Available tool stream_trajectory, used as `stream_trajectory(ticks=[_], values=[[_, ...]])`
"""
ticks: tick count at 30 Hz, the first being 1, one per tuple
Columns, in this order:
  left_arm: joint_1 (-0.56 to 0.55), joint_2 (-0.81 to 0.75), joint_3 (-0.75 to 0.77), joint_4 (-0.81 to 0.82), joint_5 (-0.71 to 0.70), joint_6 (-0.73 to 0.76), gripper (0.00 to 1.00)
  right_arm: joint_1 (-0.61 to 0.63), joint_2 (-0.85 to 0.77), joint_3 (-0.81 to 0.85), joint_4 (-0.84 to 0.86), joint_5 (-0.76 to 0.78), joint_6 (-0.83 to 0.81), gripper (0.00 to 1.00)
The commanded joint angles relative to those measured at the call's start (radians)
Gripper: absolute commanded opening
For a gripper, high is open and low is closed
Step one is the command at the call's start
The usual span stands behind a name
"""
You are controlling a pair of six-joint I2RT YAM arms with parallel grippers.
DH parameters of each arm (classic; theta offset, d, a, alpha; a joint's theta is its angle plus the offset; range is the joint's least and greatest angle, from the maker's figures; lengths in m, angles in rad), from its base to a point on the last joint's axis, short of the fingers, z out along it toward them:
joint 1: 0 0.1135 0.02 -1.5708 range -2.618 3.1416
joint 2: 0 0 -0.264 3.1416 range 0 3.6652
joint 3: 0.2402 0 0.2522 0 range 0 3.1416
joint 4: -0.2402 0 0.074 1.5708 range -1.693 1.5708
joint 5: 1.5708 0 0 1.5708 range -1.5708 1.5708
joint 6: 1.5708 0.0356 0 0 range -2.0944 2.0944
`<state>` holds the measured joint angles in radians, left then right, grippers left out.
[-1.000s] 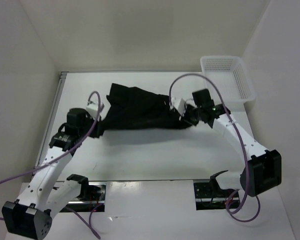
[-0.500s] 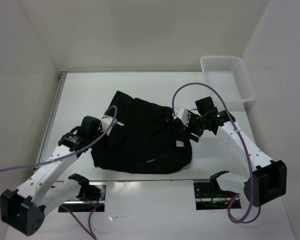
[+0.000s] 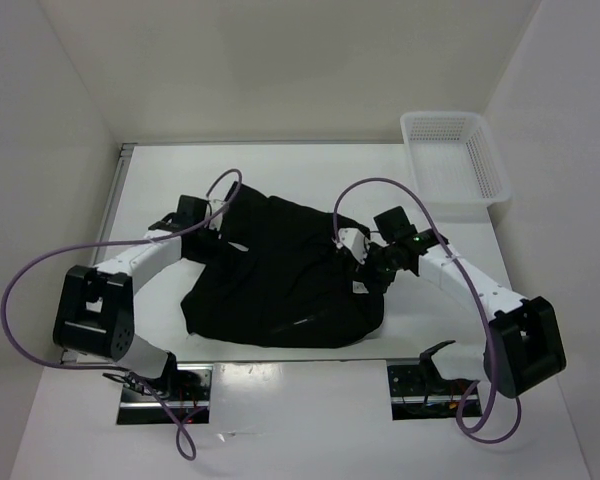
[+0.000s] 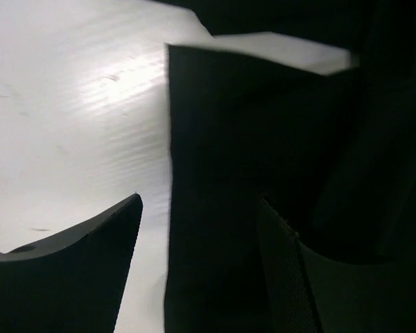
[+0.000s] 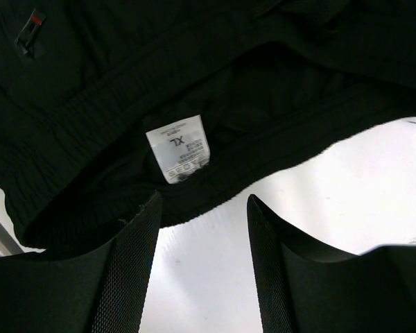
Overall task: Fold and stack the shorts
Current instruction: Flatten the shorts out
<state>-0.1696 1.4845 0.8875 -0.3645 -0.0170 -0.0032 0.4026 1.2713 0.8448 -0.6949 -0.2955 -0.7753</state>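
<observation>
The black shorts (image 3: pixel 280 285) lie in a loose heap on the white table (image 3: pixel 160 180), waistband toward the right. My left gripper (image 3: pixel 216 226) is at their upper left edge. In the left wrist view it (image 4: pixel 201 208) stands open, with a dark fabric edge (image 4: pixel 222 139) lying between the jaws and not pinched. My right gripper (image 3: pixel 366 266) hovers at the right side of the shorts. In the right wrist view it (image 5: pixel 202 201) is open over bare table, and the waistband with its white size label (image 5: pixel 180 156) lies just beyond the fingertips.
A white mesh basket (image 3: pixel 456 152) stands at the back right corner of the table. White walls close in the back and both sides. Purple cables loop over each arm.
A second ago both grippers held the shorts stretched between them at the back. The shorts have since dropped and spread toward the front, both grippers have opened, and the left arm has swung back.
</observation>
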Motion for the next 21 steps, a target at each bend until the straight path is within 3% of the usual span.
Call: stream_trajectory(ticks=[1, 5, 7, 8, 10, 15, 21], values=[[-0.011, 0.043, -0.012, 0.032, 0.057, 0.003, 0.74, 0.012, 0.025, -0.016, 0.049, 0.002, -0.021, 0.58], [-0.011, 0.114, -0.002, 0.061, 0.068, 0.003, 0.75, 0.041, 0.053, -0.036, 0.017, -0.017, -0.045, 0.58], [-0.011, 0.135, -0.002, 0.072, 0.080, 0.003, 0.65, 0.074, 0.062, -0.026, -0.014, -0.065, -0.067, 0.58], [-0.011, 0.135, -0.012, 0.072, 0.089, 0.003, 0.60, 0.088, 0.071, -0.015, -0.038, -0.077, -0.076, 0.58], [-0.011, 0.149, -0.021, 0.087, 0.089, 0.003, 0.37, 0.139, 0.071, -0.015, -0.038, -0.077, -0.085, 0.58], [-0.011, 0.158, -0.032, 0.119, 0.075, 0.003, 0.03, 0.183, 0.120, -0.065, -0.009, -0.077, -0.085, 0.59], [0.036, 0.146, 0.103, 0.058, 0.022, 0.003, 0.00, 0.220, 0.132, -0.085, 0.021, -0.114, -0.085, 0.59]])
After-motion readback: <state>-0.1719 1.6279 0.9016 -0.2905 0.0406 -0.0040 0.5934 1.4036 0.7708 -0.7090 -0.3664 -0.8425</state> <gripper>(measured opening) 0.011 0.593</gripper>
